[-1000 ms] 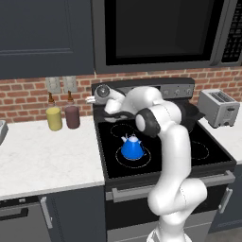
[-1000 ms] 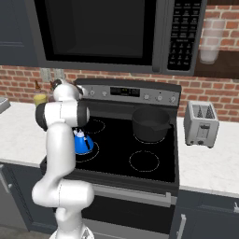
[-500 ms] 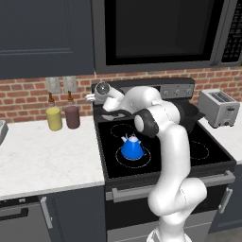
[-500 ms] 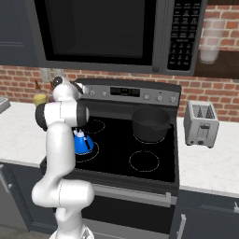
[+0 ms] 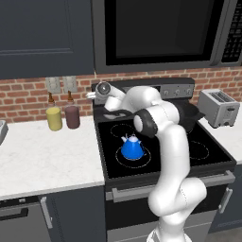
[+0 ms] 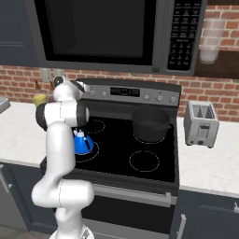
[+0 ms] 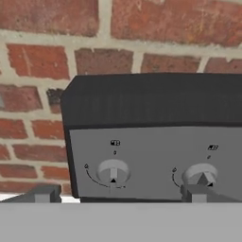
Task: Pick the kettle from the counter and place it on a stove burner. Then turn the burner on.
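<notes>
The blue kettle (image 5: 132,147) (image 6: 82,142) stands upright inside the large white ring of the front left stove burner (image 5: 124,164) (image 6: 94,151) on the black cooktop. My gripper (image 5: 91,96) (image 6: 79,86) (image 7: 120,194) is open and empty, held high behind the kettle at the left end of the stove's back control panel (image 7: 156,156). In the hand view the left knob (image 7: 112,171) lies between my fingertips and a second knob (image 7: 202,176) sits just above the right fingertip (image 7: 198,194). The white counter (image 5: 47,156) lies left of the stove.
A dark grey pot (image 5: 189,116) (image 6: 149,123) sits on the back right burner. A toaster (image 5: 218,108) (image 6: 201,123) stands on the right counter. A yellow bottle (image 5: 54,118) and a dark bottle (image 5: 72,116) stand by the brick wall. A microwave (image 5: 160,33) hangs above the stove.
The hand has risen slightly toward the control panel. The kettle has stayed on the burner.
</notes>
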Available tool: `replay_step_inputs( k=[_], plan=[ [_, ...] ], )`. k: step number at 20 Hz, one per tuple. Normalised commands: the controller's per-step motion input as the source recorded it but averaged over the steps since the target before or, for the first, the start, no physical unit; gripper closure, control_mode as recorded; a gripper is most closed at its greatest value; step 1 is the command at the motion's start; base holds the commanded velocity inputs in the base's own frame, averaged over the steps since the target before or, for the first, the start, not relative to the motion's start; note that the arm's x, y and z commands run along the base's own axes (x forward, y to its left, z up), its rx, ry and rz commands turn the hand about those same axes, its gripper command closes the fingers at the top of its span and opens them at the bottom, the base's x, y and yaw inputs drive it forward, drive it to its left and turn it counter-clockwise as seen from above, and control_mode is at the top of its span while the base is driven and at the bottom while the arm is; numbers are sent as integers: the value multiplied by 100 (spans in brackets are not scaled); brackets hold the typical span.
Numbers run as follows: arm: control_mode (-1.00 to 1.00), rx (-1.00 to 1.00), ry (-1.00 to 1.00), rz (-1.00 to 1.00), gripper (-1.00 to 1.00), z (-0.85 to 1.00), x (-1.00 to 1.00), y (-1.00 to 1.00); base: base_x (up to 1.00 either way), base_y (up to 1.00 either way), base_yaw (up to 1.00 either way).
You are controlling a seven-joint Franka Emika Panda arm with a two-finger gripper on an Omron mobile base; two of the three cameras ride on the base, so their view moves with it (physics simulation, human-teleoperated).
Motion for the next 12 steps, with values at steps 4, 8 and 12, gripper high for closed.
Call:
replay_step_inputs(
  k=[4, 8, 12],
  plan=[
    [-100, 0, -6, 0, -100, 0, 6, 0, 0, 0, 0],
    [-100, -1, -2, 0, -100, -7, 1, 2, 0, 0, 0],
    [-100, -1, 0, 0, -100, -8, 0, 0, 0, 0, 0]
  ],
)
